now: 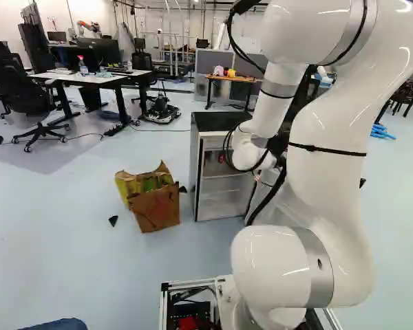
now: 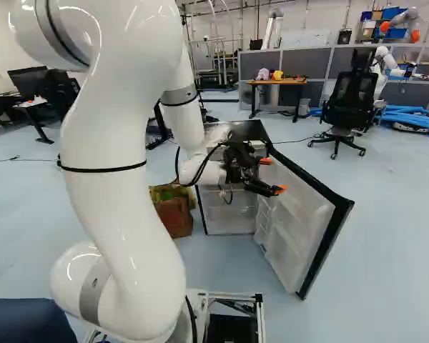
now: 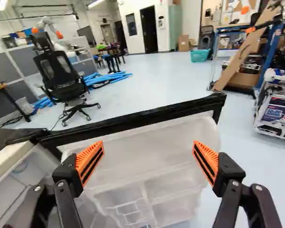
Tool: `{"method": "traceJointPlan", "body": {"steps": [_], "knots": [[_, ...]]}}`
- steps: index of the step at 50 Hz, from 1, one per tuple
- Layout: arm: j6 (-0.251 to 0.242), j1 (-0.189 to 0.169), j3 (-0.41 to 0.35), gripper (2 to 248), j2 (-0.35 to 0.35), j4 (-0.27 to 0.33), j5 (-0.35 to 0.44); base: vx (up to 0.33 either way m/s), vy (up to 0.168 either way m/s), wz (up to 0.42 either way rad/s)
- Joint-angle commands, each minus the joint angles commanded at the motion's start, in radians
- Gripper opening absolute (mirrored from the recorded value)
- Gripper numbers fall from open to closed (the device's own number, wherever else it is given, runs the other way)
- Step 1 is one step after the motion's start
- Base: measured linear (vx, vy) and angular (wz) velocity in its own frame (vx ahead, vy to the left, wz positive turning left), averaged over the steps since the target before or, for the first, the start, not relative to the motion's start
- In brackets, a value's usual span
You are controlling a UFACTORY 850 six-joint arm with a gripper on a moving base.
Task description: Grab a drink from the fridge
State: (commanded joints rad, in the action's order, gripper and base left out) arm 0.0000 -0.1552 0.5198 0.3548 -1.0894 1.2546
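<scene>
Fridge wide open, gripper hanging by the door

So the fridge (image 1: 217,122) is a small one, standing on the pale floor ahead of the base, just beside a brown cardboard box (image 1: 156,210) with yellow and green stuff in it. Black top, pale body, whitish shelves inside. There's a small red thing (image 1: 221,158) up near the top of the front, way too tiny to tell what.

Door (image 2: 293,207) is swung right out, black around the edge, with a milky liner and moulded bins on the inner face. Couldn't read any writing on the fridge, sorry. A flat printed box (image 3: 276,114) past the door in the wrist view has lettering, too fuzzy for me.

Gripper (image 2: 272,176) is at the inner side of the door, jaws spread wide, nothing pinched between the orange pads (image 3: 90,162).
</scene>
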Motion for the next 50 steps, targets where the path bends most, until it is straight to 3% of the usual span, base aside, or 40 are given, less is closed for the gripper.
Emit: {"method": "traceJointPlan", "body": {"steps": [24,50], "knots": [[0.000,0.042,-0.139,247,-0.104,0.252,0.000,0.000,0.000,0.000],[0.000,0.044,-0.147,247,-0.110,0.529,0.000,0.000,0.000,0.000]]}}
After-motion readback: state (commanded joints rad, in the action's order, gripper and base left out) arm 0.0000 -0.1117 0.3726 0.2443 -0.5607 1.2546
